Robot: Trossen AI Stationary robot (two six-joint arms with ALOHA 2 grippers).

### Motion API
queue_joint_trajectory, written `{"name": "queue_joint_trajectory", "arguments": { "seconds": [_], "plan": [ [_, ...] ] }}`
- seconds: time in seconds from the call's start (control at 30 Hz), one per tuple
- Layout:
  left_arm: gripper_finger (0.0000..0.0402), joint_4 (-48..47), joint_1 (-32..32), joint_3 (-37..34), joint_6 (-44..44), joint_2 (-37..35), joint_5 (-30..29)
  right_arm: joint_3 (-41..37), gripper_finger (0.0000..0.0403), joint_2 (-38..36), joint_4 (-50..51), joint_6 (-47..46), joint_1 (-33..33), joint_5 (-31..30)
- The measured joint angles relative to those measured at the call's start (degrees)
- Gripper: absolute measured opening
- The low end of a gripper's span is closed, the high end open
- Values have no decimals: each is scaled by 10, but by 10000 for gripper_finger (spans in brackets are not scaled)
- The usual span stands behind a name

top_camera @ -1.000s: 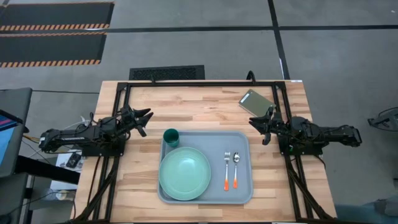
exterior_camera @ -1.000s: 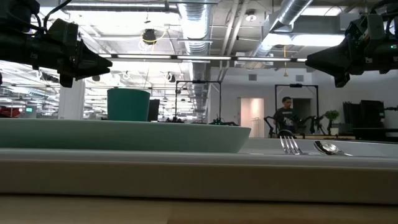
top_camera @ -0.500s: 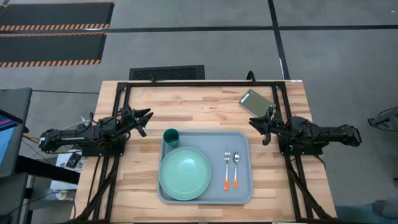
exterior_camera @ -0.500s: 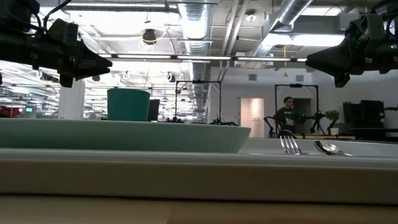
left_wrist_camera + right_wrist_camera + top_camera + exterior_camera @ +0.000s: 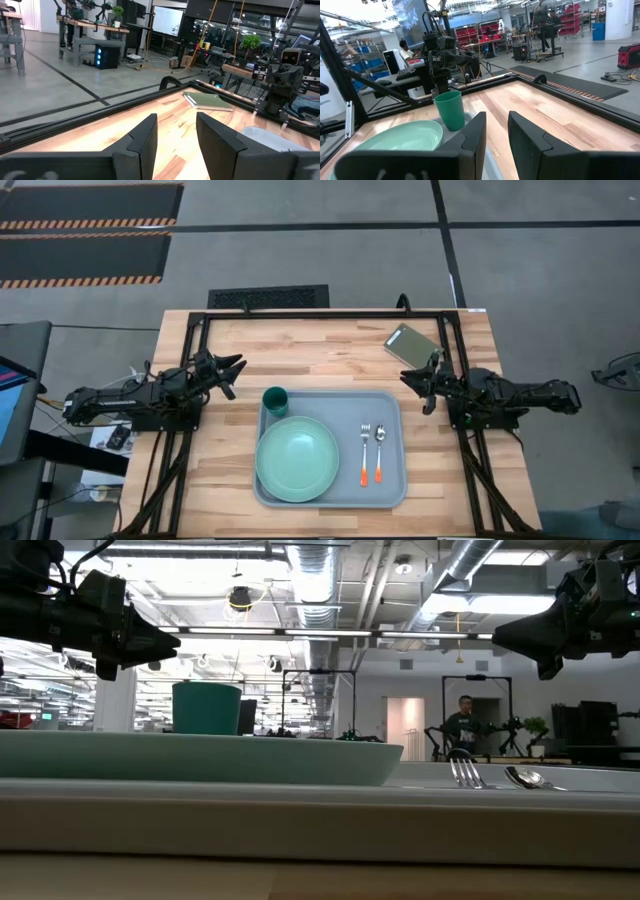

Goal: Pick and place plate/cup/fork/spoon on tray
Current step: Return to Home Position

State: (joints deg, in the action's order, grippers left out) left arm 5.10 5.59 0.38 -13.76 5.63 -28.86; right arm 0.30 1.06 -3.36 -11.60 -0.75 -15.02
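The pale blue-grey tray (image 5: 392,480) lies on the wooden table, near its front edge. On it rest the mint-green plate (image 5: 297,458), the dark teal cup (image 5: 275,400) upright at the tray's far left corner, and the fork (image 5: 364,452) and spoon (image 5: 380,450) side by side, orange handles toward the near edge. My left gripper (image 5: 236,370) hovers open and empty left of the tray. My right gripper (image 5: 412,382) hovers open and empty by the tray's far right corner. The plate (image 5: 402,139) and cup (image 5: 450,110) also show in the right wrist view.
A small green-grey flat rectangle (image 5: 412,342) lies at the table's far right, also in the left wrist view (image 5: 209,101). A black frame (image 5: 320,314) runs along the table's far edge and sides. A person (image 5: 461,726) stands far off in the room.
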Motion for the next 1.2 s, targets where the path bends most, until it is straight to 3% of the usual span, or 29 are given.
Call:
{"name": "queue_joint_trajectory", "arguments": {
  "seconds": [1.2],
  "plan": [
    [123, 0, 0, 0, 0, 0, 0, 0, 108, -9, -1, 0, 0, 0]
  ]
}}
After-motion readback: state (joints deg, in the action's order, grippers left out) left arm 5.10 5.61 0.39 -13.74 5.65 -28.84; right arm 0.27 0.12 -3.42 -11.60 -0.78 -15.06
